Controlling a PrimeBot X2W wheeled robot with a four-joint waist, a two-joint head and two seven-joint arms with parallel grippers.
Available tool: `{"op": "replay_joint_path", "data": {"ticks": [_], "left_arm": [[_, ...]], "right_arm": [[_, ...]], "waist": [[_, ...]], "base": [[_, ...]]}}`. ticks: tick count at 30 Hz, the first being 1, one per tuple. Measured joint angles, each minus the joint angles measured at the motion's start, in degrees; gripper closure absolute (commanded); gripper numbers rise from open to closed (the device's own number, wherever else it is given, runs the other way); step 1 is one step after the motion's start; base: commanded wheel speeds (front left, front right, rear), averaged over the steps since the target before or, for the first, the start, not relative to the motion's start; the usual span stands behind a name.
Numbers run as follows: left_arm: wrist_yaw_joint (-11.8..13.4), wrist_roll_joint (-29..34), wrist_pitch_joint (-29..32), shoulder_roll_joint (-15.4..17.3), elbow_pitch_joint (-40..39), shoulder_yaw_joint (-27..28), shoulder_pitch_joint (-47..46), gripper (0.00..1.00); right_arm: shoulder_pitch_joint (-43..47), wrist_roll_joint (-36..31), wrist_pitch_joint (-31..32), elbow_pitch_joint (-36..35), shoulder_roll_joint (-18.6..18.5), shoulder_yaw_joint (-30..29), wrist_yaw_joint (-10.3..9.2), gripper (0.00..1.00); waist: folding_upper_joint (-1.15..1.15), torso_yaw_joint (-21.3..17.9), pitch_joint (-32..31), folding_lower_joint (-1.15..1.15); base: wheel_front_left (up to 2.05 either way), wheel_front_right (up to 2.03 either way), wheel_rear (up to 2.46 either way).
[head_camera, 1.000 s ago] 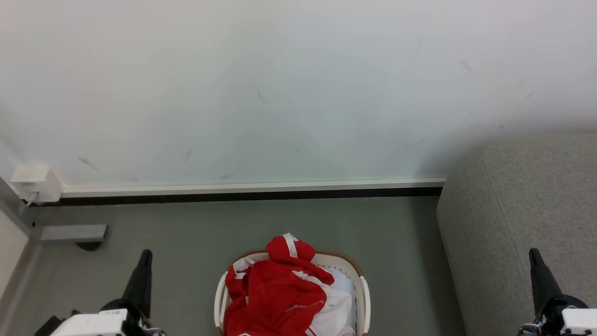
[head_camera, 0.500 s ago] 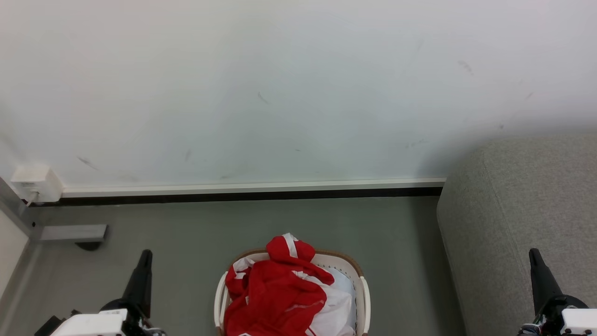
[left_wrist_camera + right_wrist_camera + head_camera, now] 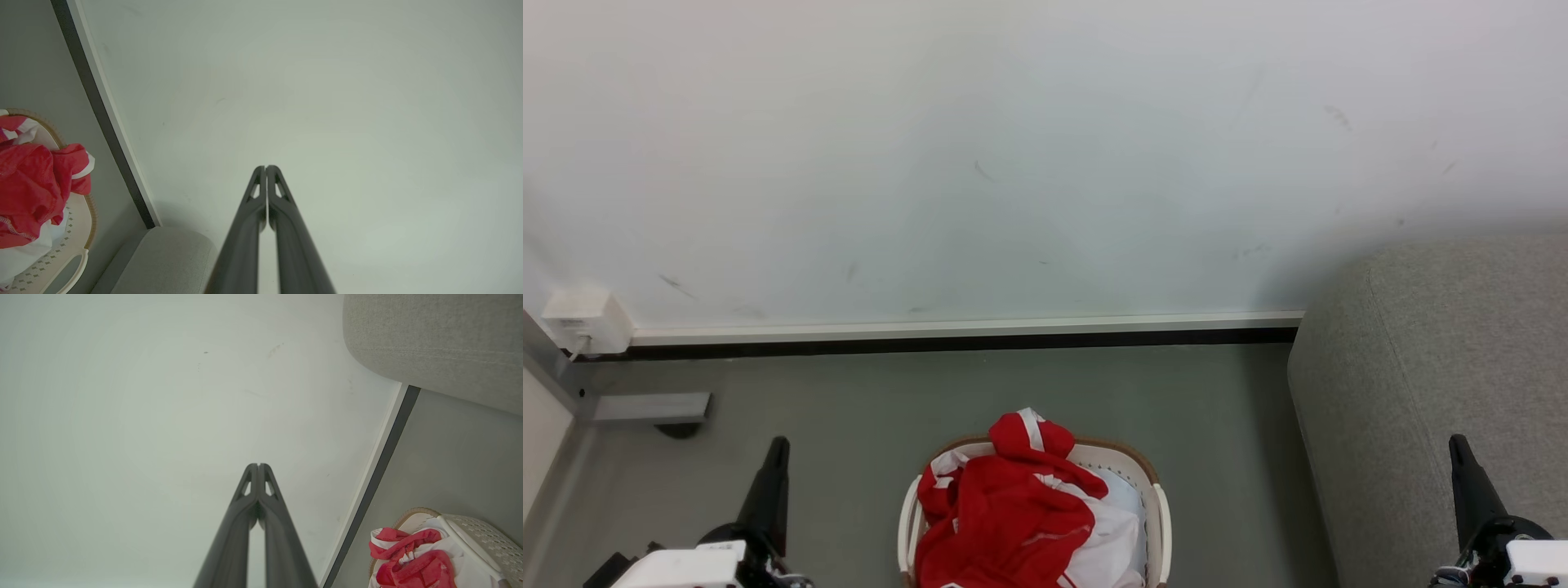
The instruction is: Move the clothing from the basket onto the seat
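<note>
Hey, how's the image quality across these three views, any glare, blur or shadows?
Head view: soft even light, no glare, faint shadow on the wall beside the seat. Left wrist view: tilted, skirting runs diagonally; clothing sharp. Right wrist view: right gripper softens toward the bottom edge; basket crisp.

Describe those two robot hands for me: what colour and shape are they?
The left gripper and the right gripper look alike. Each has two long, slim, dark grey to black fingers that taper to a narrow rounded tip, with a small slot-like cut-out just below each tip. Behind the fingers comes a boxy white casing. I can make out no markings.
</note>
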Motion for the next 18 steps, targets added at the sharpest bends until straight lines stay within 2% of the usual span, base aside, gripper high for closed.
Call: {"op": "replay_joint_path", "data": {"ticks": [18], "left_arm": [[0.0, 0.0, 0.0, 0.0, 0.0, 0.0, 0.0, 1.0]], "right_arm": [[0.0, 0.0, 0.0, 0.0, 0.0, 0.0, 0.0, 1.0]], "waist": [[0.0, 0.0, 0.0, 0.0]], "base": [[0.0, 0.0, 0.0]]}}
